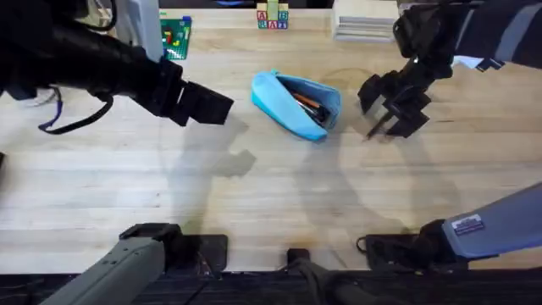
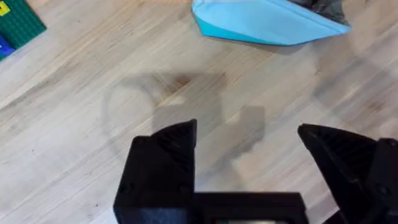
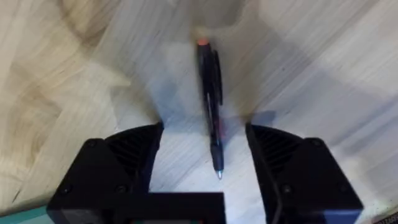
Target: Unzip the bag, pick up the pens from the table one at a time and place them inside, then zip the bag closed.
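The sky-blue bag (image 1: 292,103) lies in the middle of the table (image 1: 271,195), its zipper open, with pens (image 1: 309,103) showing inside. My left gripper (image 1: 222,106) hovers open to the left of the bag (image 2: 267,25), holding nothing; the left wrist view shows its fingers (image 2: 165,155) spread over bare wood. To the right of the bag, my right gripper (image 1: 388,108) stands open above a black pen (image 3: 211,106) with an orange end. That pen lies on the table between the two fingers (image 3: 130,155), which do not touch it. In the overhead view the pen (image 1: 373,132) pokes out below the gripper.
A green brick baseplate (image 1: 175,36) lies at the back left and also shows as a baseplate (image 2: 18,25) in the left wrist view. Letter blocks (image 1: 273,17) and a pale stacked object (image 1: 364,21) stand along the far edge. Wide bare wood stretches in front of the bag.
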Tool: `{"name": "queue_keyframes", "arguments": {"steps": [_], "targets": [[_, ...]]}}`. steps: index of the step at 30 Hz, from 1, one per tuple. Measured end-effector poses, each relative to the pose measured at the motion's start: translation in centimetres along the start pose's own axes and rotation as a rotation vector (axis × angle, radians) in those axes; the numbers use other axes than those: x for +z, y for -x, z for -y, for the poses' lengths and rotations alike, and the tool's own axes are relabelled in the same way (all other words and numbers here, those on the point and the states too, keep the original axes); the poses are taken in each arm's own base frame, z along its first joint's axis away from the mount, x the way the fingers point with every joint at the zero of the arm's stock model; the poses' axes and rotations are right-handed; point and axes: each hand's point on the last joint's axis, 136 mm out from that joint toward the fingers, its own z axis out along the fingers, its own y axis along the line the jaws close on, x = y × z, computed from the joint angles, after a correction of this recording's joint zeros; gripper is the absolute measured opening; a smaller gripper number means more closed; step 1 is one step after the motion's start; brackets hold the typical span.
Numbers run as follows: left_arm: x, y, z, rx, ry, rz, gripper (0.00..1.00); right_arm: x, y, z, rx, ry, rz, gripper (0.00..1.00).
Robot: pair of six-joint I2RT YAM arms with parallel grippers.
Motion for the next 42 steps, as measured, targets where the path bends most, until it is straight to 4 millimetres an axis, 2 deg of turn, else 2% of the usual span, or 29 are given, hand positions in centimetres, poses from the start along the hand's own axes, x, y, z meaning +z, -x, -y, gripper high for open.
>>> {"name": "queue_keyframes", "arguments": {"steps": [2,3,4,5,9,23,29,31,35,36,38,42], "targets": [[0.0,0.0,0.0,0.000,0.000,0.000,0.995,0.0,0.0,0.0,0.000,0.002,-0.002,0.667],[0.0,0.0,0.0,0.000,0.000,0.000,0.995,0.0,0.0,0.0,-0.001,0.003,-0.002,0.578],[0.0,0.0,0.0,0.000,0.000,0.000,0.995,0.0,-0.1,0.0,0.000,0.002,-0.004,0.453],[0.0,0.0,0.0,0.000,0.000,0.000,0.995,0.0,-0.1,0.0,0.001,0.002,-0.005,0.137],[0.0,0.0,0.0,0.000,0.000,0.000,0.995,0.0,-0.1,-0.1,0.001,0.007,-0.007,0.045],[0.0,0.0,0.0,0.000,0.000,0.000,0.996,0.0,-0.1,-0.1,-0.001,0.008,-0.008,0.032],[0.0,0.2,-0.1,0.004,0.003,0.006,0.995,-1.2,0.0,-0.2,-0.151,0.007,-0.011,0.032],[0.0,0.1,-0.1,0.003,0.003,0.006,0.995,-2.7,0.5,-0.9,-0.187,0.040,0.013,0.033],[0.0,0.1,-0.1,0.003,0.003,0.006,0.995,-7.4,1.6,-2.2,-0.253,0.148,0.104,0.033],[0.0,0.1,-0.1,0.003,0.003,0.006,0.995,-11.1,2.1,-2.5,-0.303,0.227,0.178,0.033],[0.0,0.1,-0.1,0.003,0.003,0.006,0.996,-12.9,2.1,-2.4,-0.338,0.262,0.219,0.033],[0.0,0.1,-0.1,0.003,0.003,0.006,0.996,-15.4,1.8,-1.6,-0.421,0.300,0.276,0.033]]}}
